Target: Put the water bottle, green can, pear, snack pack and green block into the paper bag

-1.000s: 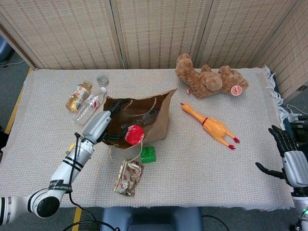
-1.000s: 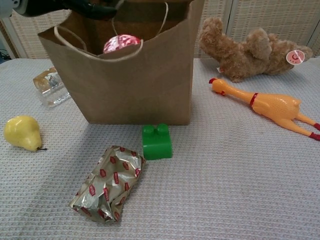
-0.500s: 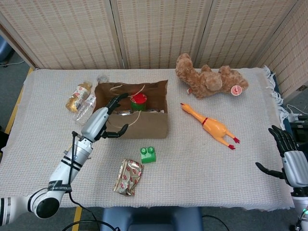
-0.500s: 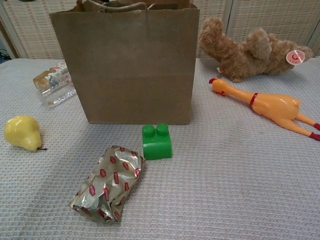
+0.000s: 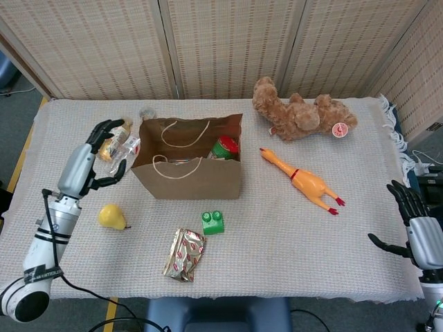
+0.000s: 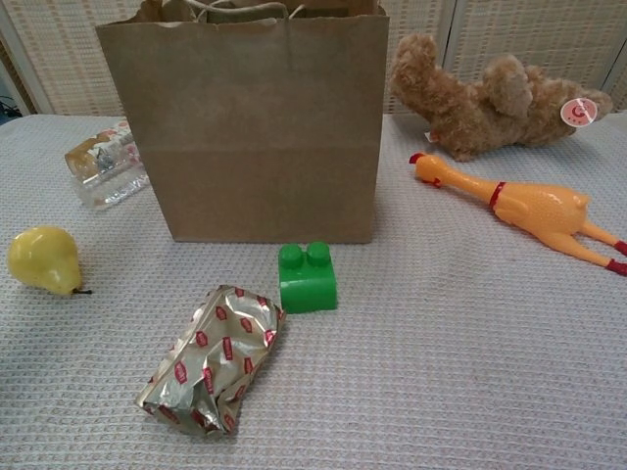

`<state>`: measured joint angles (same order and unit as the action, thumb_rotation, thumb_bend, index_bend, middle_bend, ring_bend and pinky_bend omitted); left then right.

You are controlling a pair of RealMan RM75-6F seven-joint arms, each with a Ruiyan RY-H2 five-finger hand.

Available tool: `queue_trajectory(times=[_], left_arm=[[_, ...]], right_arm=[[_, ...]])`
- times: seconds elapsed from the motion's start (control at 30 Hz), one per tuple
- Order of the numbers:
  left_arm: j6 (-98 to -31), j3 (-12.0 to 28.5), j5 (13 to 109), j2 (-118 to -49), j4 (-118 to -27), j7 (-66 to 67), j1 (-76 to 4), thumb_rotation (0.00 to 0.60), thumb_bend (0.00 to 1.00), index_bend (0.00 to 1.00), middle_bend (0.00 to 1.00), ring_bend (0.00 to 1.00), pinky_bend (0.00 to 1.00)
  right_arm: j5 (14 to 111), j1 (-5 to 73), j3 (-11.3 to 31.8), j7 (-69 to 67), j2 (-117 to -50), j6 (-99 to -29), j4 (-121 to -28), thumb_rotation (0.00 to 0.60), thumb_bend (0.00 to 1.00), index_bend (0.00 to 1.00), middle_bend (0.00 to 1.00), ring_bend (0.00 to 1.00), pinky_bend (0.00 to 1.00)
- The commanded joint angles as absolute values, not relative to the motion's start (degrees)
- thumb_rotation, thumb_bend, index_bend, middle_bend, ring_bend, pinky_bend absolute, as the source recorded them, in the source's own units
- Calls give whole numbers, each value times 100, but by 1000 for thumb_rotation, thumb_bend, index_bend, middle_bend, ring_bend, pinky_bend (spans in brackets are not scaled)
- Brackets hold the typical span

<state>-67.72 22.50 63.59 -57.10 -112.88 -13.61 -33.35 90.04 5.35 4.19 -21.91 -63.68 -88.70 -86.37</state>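
Brown paper bag (image 6: 265, 127), yellow pear (image 6: 42, 259), green block (image 6: 307, 277), silver snack pack (image 6: 213, 357) with red spots, orange chicken toy (image 6: 529, 211).

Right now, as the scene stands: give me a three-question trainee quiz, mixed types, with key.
1. True or false: the green can is inside the paper bag.
2. Which lies nearest the green block? A teddy bear B snack pack C rubber chicken
3. Fill in: the left hand hovers open beside the water ____.

Key: 1 true; 2 B; 3 bottle
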Motion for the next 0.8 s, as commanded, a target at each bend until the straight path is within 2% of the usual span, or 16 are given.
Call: queue_trajectory(times=[0.03, 0.17, 0.3, 0.4, 0.53, 0.63, 0.8], left_arm=[[-6939, 1911, 6629, -5397, -11103, -1486, -2905, 600, 531, 182, 160, 61, 217], [-6910, 1335, 6920, -5215, -10977, -1130, -2517, 600, 520, 208, 167, 75, 239], [-6714, 918, 7067, -5321, -10730, -791, -2374, 600, 454, 158, 128, 59, 228], [-6459, 710, 7112, -5477, -10413, -438, -2425, 600, 429, 110, 82, 35, 198], [-6028, 419, 7123, -5654, -10050, 199, -2549, 600, 382, 16, 3, 0, 98], [-5745, 261, 7045, -5783, -9876, 661, -2648, 600, 358, 0, 0, 0, 45], [-5524, 89, 6993, -6009, -9687, 1308, -2766, 600, 352, 0, 0, 0, 19]], right_arm=[[8992, 536, 419, -2195, -6365, -8856, -8654, 600, 57, 0, 0, 0, 0], [8992, 543, 421, -2167, -6367, -8843, -8676, 600, 57, 0, 0, 0, 0], [9008, 557, 421, -2120, -6369, -8834, -8713, 600, 57, 0, 0, 0, 0], [9027, 557, 407, -2142, -6371, -8832, -8693, 600, 57, 0, 0, 0, 0], [9044, 563, 399, -2122, -6376, -8826, -8682, 600, 57, 0, 0, 0, 0], [9039, 563, 397, -2115, -6376, -8823, -8684, 600, 57, 0, 0, 0, 0], [9029, 564, 390, -2115, -6368, -8804, -8687, 600, 57, 0, 0, 0, 0]])
